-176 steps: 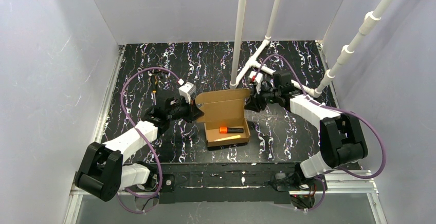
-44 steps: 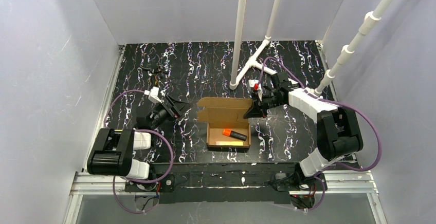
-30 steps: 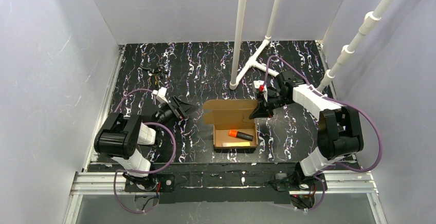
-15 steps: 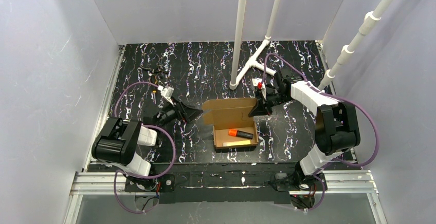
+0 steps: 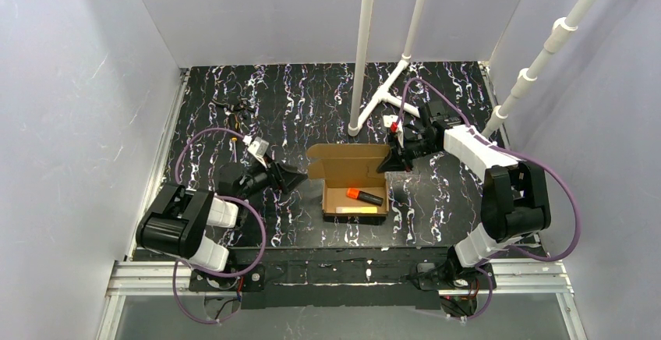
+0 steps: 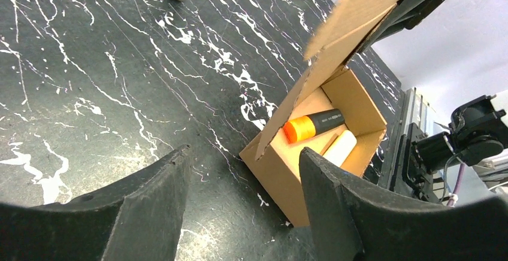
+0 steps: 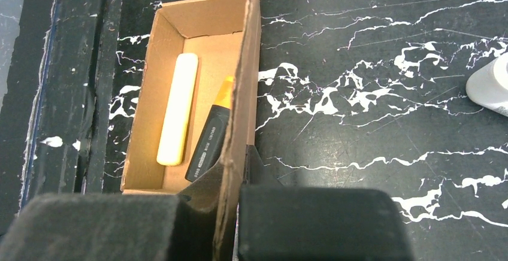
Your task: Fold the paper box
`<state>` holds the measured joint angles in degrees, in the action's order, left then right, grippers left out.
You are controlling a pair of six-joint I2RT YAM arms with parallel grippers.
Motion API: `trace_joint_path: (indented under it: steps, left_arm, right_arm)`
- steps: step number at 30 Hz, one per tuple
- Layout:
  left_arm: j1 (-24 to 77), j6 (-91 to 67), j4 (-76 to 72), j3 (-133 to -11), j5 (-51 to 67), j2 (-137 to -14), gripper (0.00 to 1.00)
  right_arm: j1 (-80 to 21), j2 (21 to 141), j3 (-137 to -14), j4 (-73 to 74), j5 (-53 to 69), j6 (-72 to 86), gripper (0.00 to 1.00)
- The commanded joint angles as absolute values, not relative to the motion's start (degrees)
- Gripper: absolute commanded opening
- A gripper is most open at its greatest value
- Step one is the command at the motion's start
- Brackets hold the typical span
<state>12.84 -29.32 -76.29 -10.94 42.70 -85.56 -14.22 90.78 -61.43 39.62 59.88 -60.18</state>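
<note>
- Nearest me, the left claw (image 6: 244, 153) sits low at the left of centre in the top view. Its fingers are spread with nothing between them, and it stops just short of the left wall of the paper box (image 5: 347, 162).
- That box stands on the black, white-veined table (image 5: 234, 106) at the middle of the frame. Its tray is open upward and its lid is raised along the upper edge.
- Inside the tray I see a black marker (image 5: 364, 196) with an orange cap lying aslant, and a pale yellow stick (image 7: 178, 108) along the lower wall.
- From the right of the frame, the right claw (image 7: 233, 171) pinches the right end of the lid. In its wrist view the cardboard edge runs straight between the pressed fingers.
- Farther up the frame, white pipes (image 5: 362, 44) rise from the table.
</note>
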Motion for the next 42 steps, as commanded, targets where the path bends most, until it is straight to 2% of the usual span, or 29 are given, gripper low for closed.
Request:
trace_joint_path:
  steps: [1, 7, 13, 15, 18, 21, 24, 30, 33, 35, 39, 42]
  left_arm:
    - [14.47, -26.91, -75.77, -12.4, 43.82, -85.4, 0.63]
    - [16.67, -27.32, -77.93, -12.93, 41.52, -86.16, 0.61]
    - [13.83, -26.9, -70.77, -5.69, 30.88, -67.4, 0.65]
    - [13.8, -26.31, -62.33, -5.93, 27.83, -60.41, 0.71]
    - [13.67, -26.86, -53.66, -6.07, 19.6, -54.68, 0.96]
    - [13.58, -31.15, -53.35, -6.29, 15.7, -56.48, 0.98]
    - [13.47, -31.69, -53.5, -8.65, 21.26, -61.71, 0.98]
    - [12.96, -28.8, -54.22, -12.26, 27.92, -70.87, 0.78]
    - [12.92, -29.46, -56.9, -14.65, 31.7, -77.14, 0.61]
    - [12.91, -30.9, -60.78, -15.77, 34.36, -81.62, 0.53]
    - [12.92, -34.42, -75.37, -15.2, 37.41, -89.4, 0.49]
    - [13.71, -35.95, -79.11, -16.5, 40.03, -92.6, 0.49]
  right_arm:
    - [-14.15, 89.08, -60.64, 37.4, 60.0, -58.01, 0.01]
    - [-14.24, 89.77, -60.68, 39.46, 61.61, -60.51, 0.01]
    - [-14.24, 89.84, -60.67, 40.48, 60.91, -61.51, 0.01]
    - [-14.24, 89.79, -60.61, 40.47, 60.37, -61.58, 0.01]
    - [-14.24, 89.9, -60.49, 40.57, 60.58, -61.76, 0.01]
    - [-14.22, 90.2, -60.52, 40.69, 60.9, -61.87, 0.01]
    - [-14.24, 89.95, -60.4, 40.78, 60.83, -61.96, 0.01]
    - [-14.22, 89.38, -60.3, 40.79, 61.01, -61.96, 0.01]
    - [-14.24, 89.71, -60.22, 40.93, 61.41, -62.02, 0.01]
    - [-14.24, 89.82, -60.22, 41.02, 61.59, -62.05, 0.01]
    - [-14.24, 89.89, -60.05, 40.96, 61.65, -62.1, 0.01]
    - [-14.24, 90.34, -59.96, 40.8, 61.42, -62.06, 0.01]
